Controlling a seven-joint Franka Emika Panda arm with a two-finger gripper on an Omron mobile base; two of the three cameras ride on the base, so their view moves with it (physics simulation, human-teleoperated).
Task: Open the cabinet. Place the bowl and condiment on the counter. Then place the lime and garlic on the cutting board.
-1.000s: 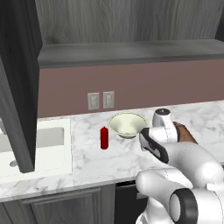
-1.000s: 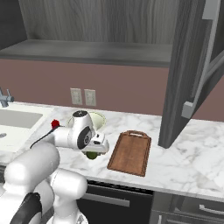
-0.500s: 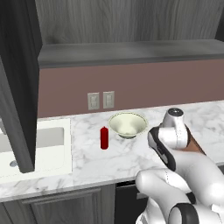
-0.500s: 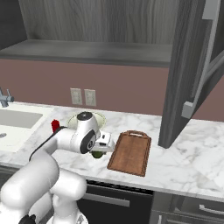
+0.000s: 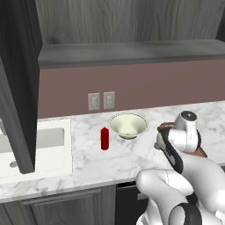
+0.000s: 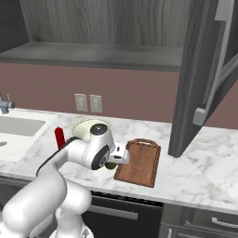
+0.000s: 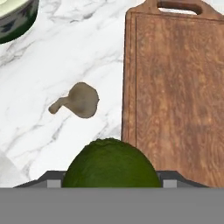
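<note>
Lime point(image 7: 110, 162) grasped between fingers point(image 7: 52, 178), seemingly above counter point(image 7: 65, 57) beside cutting board point(image 7: 175, 96)

A: Light is even and soft, rendered, no glare on the counter point(image 5: 132, 154)

B: Shadows? The cabinet point(image 5: 127, 26) interior is dim, and the shelf throws no dark band on the wall

A: In the hand view everything is sharp; the lime point(image 7: 111, 164) casts no visible shadow on the marble

B: No blur or edge distortion in any view, only coarse, flat textures
</note>
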